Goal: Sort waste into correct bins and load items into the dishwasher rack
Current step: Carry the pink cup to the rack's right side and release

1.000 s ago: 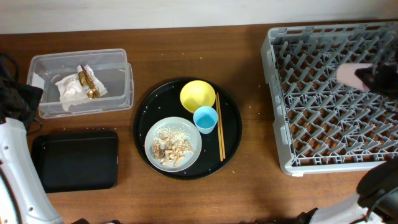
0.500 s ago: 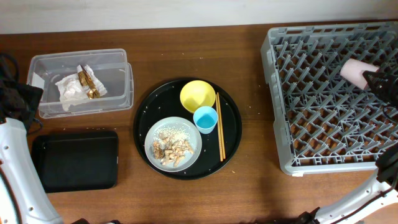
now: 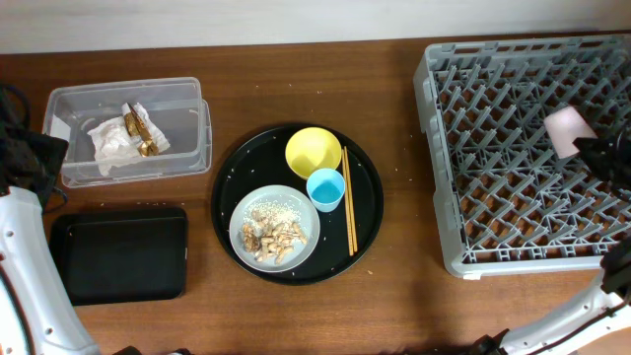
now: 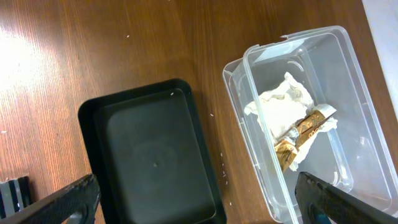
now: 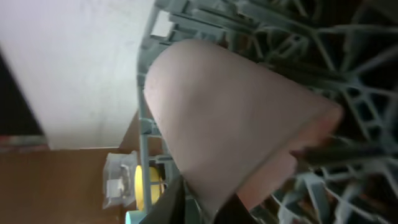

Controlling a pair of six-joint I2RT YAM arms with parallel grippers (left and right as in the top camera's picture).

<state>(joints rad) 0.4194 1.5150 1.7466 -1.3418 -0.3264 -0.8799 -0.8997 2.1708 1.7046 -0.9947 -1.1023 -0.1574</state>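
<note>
My right gripper (image 3: 597,150) is shut on the small pink cup (image 3: 568,131) and holds it tilted over the right side of the grey dishwasher rack (image 3: 444,197). In the right wrist view the pink cup (image 5: 230,118) fills the frame between my fingers (image 5: 249,190). The yellow bowl (image 3: 314,152), light-blue cup (image 3: 325,189), chopsticks (image 3: 349,202) and grey plate (image 3: 246,212) with food scraps (image 3: 274,235) sit on the round black tray. My left gripper (image 4: 196,190) is open and empty above the flat black tray (image 4: 149,155) and clear box (image 4: 348,155), which holds the wrappers (image 4: 292,127).
The round black tray (image 3: 367,232) lies mid-table. The clear box (image 3: 187,99) is at the far left, and the flat black tray (image 3: 118,253) is in front of it. A few crumbs lie on the wood around them. The left arm (image 3: 20,227) runs along the left edge.
My right gripper has shifted toward the front of the rack with the pink cup, which has tipped and moved slightly right. The left arm has not moved.
</note>
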